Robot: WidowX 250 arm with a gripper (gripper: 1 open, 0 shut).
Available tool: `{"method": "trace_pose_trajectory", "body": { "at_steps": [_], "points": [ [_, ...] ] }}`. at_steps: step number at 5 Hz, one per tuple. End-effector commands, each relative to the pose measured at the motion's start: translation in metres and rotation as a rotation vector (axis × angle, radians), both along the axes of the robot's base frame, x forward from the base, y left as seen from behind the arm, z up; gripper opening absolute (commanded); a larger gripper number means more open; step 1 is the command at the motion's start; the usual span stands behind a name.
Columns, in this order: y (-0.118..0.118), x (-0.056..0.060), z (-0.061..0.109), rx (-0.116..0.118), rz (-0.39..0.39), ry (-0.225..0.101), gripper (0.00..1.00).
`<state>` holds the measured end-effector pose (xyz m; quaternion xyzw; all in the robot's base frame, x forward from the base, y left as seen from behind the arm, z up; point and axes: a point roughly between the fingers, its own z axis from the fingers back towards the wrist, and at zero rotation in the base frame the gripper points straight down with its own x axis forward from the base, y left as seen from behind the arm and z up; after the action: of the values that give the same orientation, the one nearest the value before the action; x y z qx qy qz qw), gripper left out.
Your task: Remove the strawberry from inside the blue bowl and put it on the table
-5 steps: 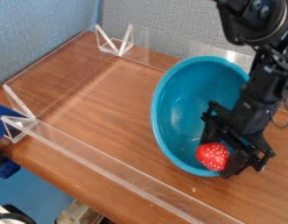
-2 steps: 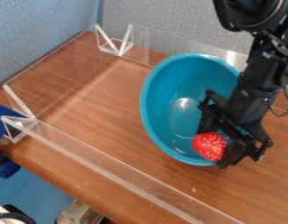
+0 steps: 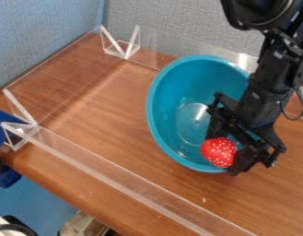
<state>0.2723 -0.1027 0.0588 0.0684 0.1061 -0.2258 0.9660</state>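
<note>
The blue bowl (image 3: 191,106) sits on the table (image 3: 104,111) at the right, tipped with its right side raised. My black gripper (image 3: 230,152) reaches down into its near right side and is shut on the strawberry (image 3: 220,152). The red strawberry hangs at the bowl's front rim, a little above the bowl's floor. The fingers are mostly hidden behind the fruit and the dark arm.
Low clear acrylic walls (image 3: 86,171) run along the table's front and left edges. Clear triangular brackets stand at the back (image 3: 121,41) and at the left corner (image 3: 18,124). Bare wood lies left of the bowl. A blue padded wall is at the left.
The strawberry has risen slightly in the gripper's hold. The bowl has shifted left and tipped up on its right side.
</note>
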Motion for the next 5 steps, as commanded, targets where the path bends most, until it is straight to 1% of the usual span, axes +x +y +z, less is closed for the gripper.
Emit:
{"method": "trace_pose_trajectory", "body": {
  "at_steps": [1,5],
  "points": [
    [0.0011,0.0046,0.0199,-0.036,0.014,-0.072,0.0],
    [0.0017,0.0021,0.022,-0.057,0.022,-0.091,0.0]
  ]
}}
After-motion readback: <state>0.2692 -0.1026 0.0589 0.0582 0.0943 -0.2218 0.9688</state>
